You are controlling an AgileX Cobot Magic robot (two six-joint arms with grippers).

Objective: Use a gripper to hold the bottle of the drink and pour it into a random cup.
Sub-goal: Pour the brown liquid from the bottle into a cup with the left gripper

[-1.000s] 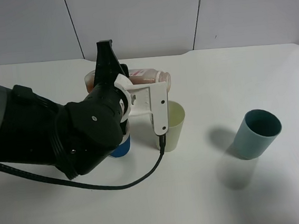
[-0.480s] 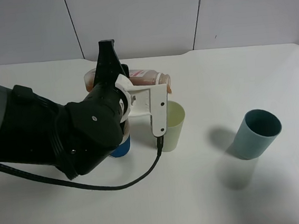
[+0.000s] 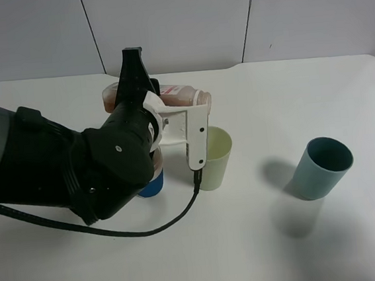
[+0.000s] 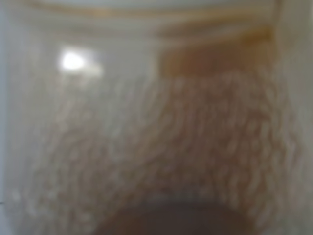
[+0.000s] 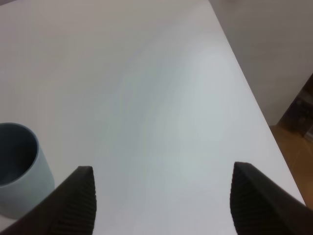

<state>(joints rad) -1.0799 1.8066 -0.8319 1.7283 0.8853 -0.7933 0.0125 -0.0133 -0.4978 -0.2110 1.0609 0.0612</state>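
Observation:
My left gripper (image 3: 174, 114), white jaws on a bulky black arm, is shut on the bottle (image 3: 184, 95). The bottle lies nearly on its side, its whitish neck pointing right above the rim of the pale yellow-green cup (image 3: 213, 154). Reddish-brown drink shows at the bottle's base end (image 3: 112, 98). In the left wrist view the bottle (image 4: 156, 117) fills the blurred picture, with dark drink (image 4: 171, 223) at the lower edge. My right gripper (image 5: 164, 196) is open and empty over bare table; it does not show in the high view.
A teal tumbler (image 3: 323, 167) stands at the right and also shows in the right wrist view (image 5: 17, 166). A cup with a blue sleeve (image 3: 153, 185) is mostly hidden behind my left arm. The table's right edge (image 5: 254, 107) is close to my right gripper.
My left gripper and the bottle have shifted slightly left and up, uncovering more of the yellow-green cup. The bottle stays tipped on its side.

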